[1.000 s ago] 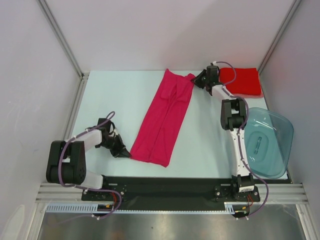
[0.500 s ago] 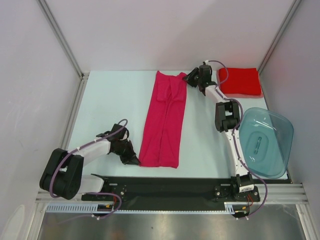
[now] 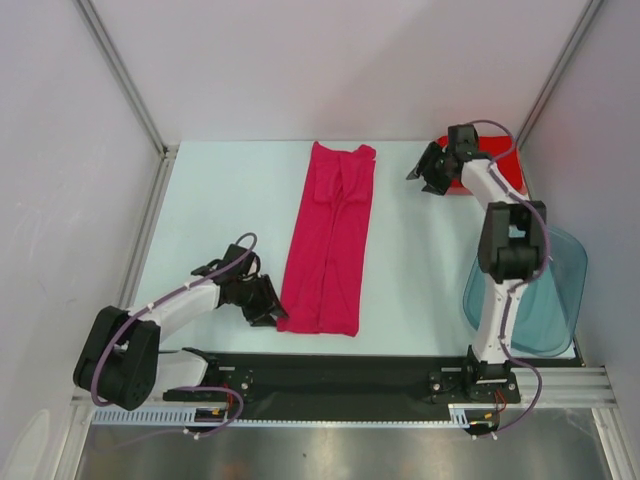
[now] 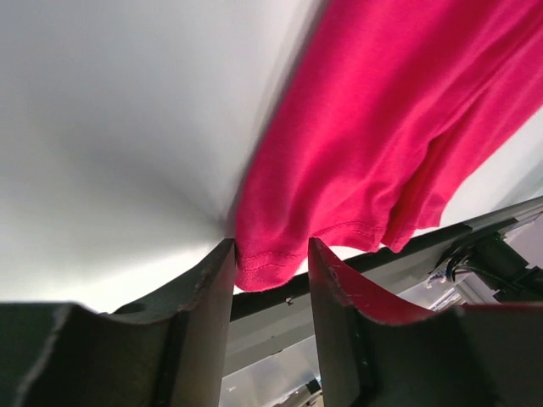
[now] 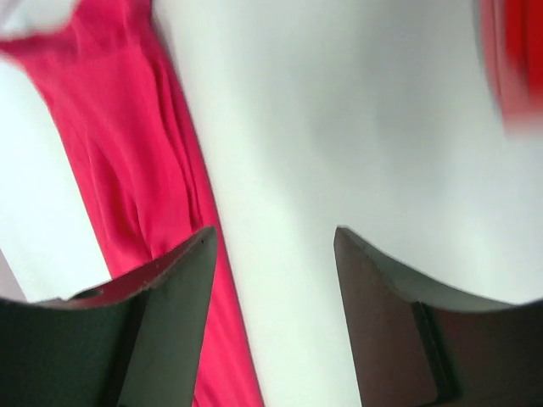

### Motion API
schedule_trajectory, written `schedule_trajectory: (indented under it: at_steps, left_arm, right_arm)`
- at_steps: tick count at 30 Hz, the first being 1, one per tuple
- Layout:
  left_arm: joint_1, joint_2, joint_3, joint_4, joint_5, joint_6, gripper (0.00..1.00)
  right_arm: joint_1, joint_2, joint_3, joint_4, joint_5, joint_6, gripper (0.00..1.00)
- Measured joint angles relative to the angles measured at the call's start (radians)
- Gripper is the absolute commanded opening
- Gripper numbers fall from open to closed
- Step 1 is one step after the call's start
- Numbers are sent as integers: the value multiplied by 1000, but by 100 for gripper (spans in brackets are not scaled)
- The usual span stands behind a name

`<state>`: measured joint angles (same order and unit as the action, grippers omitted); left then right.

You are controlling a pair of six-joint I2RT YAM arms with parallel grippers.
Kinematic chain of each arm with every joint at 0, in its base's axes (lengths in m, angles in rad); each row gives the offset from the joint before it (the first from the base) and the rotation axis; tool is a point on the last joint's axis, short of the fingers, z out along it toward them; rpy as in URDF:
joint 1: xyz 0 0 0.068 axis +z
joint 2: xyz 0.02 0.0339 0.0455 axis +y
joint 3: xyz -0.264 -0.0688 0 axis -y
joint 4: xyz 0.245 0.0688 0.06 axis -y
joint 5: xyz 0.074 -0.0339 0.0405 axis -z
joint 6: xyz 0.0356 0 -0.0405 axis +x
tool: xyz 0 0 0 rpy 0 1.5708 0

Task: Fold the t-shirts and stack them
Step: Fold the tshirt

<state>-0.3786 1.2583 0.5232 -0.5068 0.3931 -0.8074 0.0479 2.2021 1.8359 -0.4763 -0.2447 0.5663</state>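
two shirts: the pink t-shirt (image 3: pixel 330 245) lies as a long strip in the middle of the table (image 3: pixel 220 200), probably ready for cross folds; the red t-shirt (image 3: pixel 510 175) sits folded at the far right corner. left gripper (image 4: pixel 270 246), parted, brackets the strip's near-left corner; right gripper (image 5: pixel 273 233) wide, empty.

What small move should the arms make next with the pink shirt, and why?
Probably close the left gripper on the pink shirt: its near hem sits between the open fingers. The right gripper is open and off the cloth, and the strip needs a crosswise fold.
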Motion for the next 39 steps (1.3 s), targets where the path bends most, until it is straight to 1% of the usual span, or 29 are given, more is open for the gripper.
schedule_trajectory:
  at_steps: [2, 3, 5, 7, 10, 11, 14, 16, 19, 21, 25, 28, 32, 35, 39]
  left_arm:
    - [0, -16, 9, -11, -6, 5, 47]
    - [0, -21, 14, -15, -9, 6, 47]
    - [0, -32, 26, -28, -20, 13, 47]
    - [0, -45, 32, -37, -27, 20, 47]
    - [0, -64, 40, -49, -35, 29, 46]
    - [0, -68, 44, -53, -39, 32, 47]
    - [1, -74, 46, -57, -47, 41, 47]
    - [2, -71, 46, -60, -51, 55, 47]
    - [6, -63, 45, -66, -60, 76, 47]
    - [8, -53, 45, -65, -68, 88, 46]
    - [13, -30, 44, -63, -76, 109, 43]
    - [15, -23, 36, -51, -77, 113, 40]
    - [15, -3, 27, -44, -77, 119, 39]
    - [15, -2, 23, -41, -77, 119, 39]
    - [16, -3, 21, -41, -78, 119, 38]
  right_arm:
    - [18, -180, -193, -3, -9, -21, 63]
    - [37, -250, -264, -14, -16, -24, 63]
    - [117, -441, -464, 10, -42, -23, 62]
    - [226, -600, -632, 25, -71, -7, 61]
    - [398, -793, -867, 74, -111, 52, 57]
    - [429, -834, -928, 90, -117, 75, 54]
    - [524, -953, -1131, 161, -119, 184, 54]
    - [587, -983, -1222, 202, -113, 251, 54]
    - [672, -993, -1298, 249, -93, 321, 54]
    - [706, -993, -1337, 303, -88, 364, 53]
    - [711, -988, -1414, 417, -75, 439, 49]
    - [711, -976, -1440, 471, -65, 481, 45]
    - [713, -949, -1463, 540, -63, 533, 41]
    - [719, -921, -1464, 564, -62, 566, 40]
    - [740, -927, -1464, 551, -47, 588, 39]
